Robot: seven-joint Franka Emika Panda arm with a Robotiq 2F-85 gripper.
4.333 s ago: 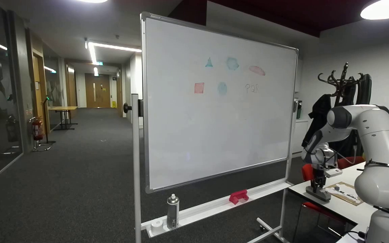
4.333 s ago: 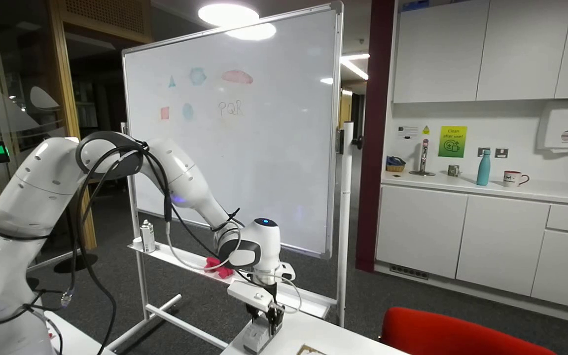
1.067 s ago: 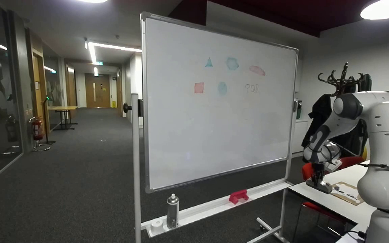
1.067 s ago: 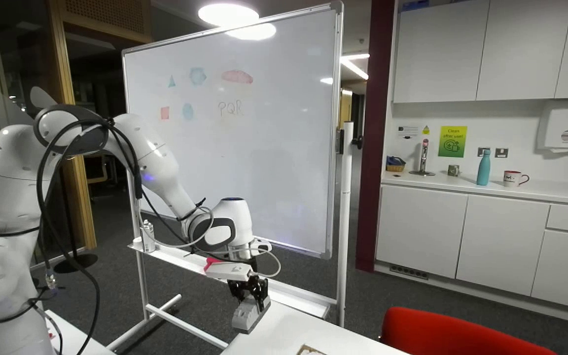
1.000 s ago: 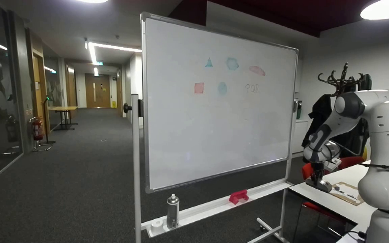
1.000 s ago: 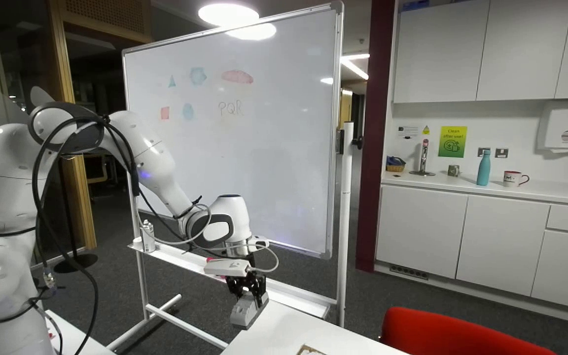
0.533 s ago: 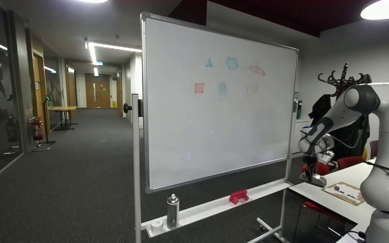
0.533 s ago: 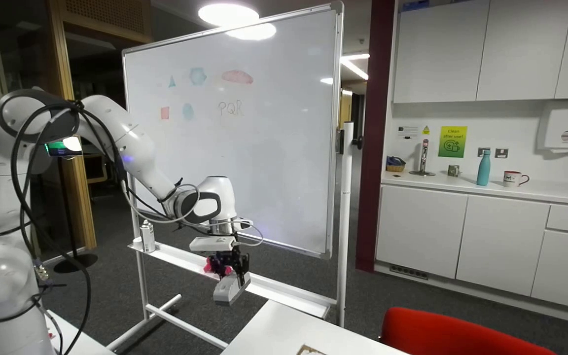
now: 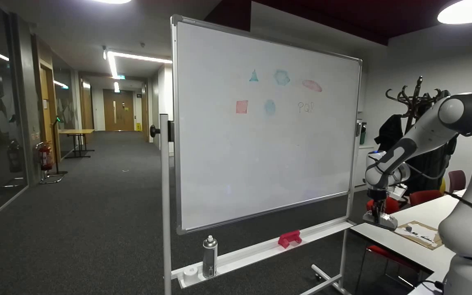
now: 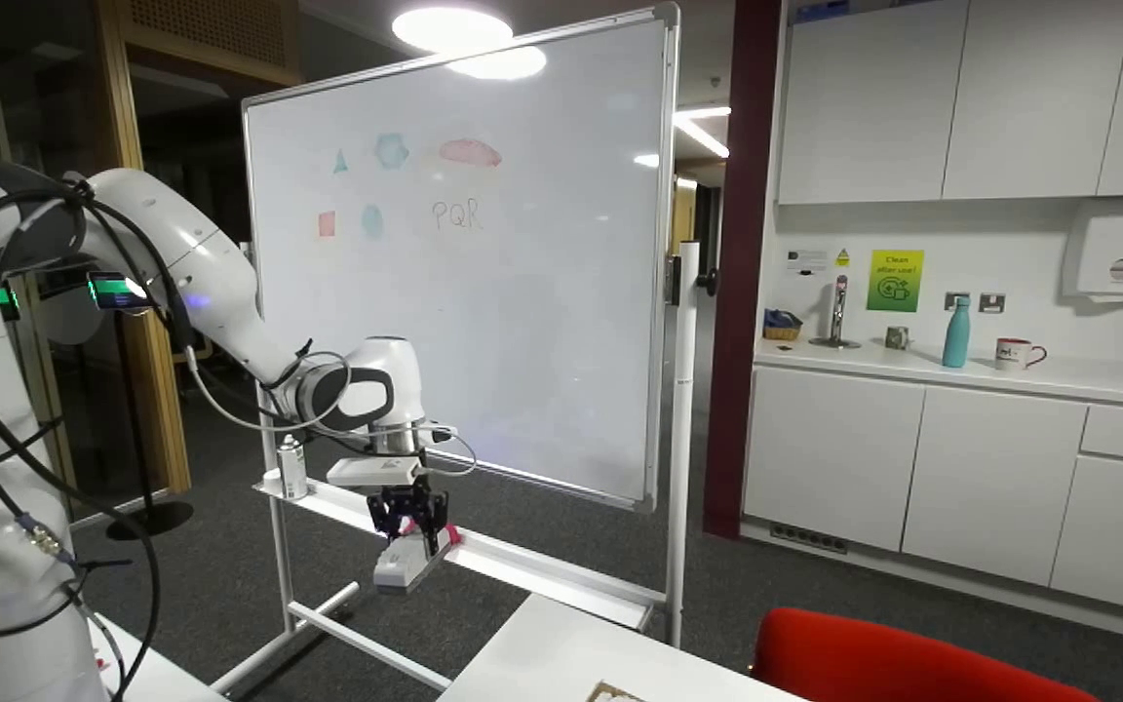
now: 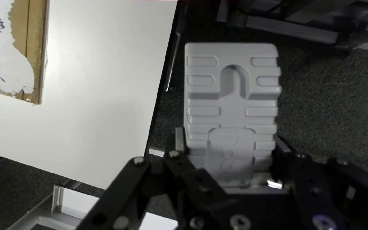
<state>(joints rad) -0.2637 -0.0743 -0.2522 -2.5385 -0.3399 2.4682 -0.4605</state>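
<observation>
My gripper point(image 11: 230, 143) is shut on a grey ribbed block like a whiteboard eraser point(image 11: 233, 111), with one finger point(image 11: 180, 139) on each side of its near half. In the wrist view the block hangs over the dark floor, just past the edge of the white table point(image 11: 107, 64). The block shows under the gripper in both exterior views point(image 9: 383, 221) point(image 10: 409, 562). The whiteboard point(image 10: 522, 322) stands beyond it. It bears a green triangle point(image 9: 253, 76), a teal hexagon point(image 9: 282, 77), a red oval point(image 9: 312, 85), a red square point(image 9: 241, 107), a blue oval point(image 9: 269, 107) and the letters PQR point(image 10: 455, 214).
The whiteboard's ledge point(image 9: 252, 256) holds a spray can point(image 9: 210, 256), a white roll point(image 9: 190, 273) and a red holder point(image 9: 289, 239), partly hidden behind the gripper in an exterior view point(image 10: 452, 534). Torn cardboard point(image 9: 418, 234) lies on the table. A red chair point(image 10: 893, 658) stands beside it.
The arm has drawn back and risen. The grey block has gone with the gripper from the tabletop's edge up into the air, off the table's side. The whiteboard drawings look the same.
</observation>
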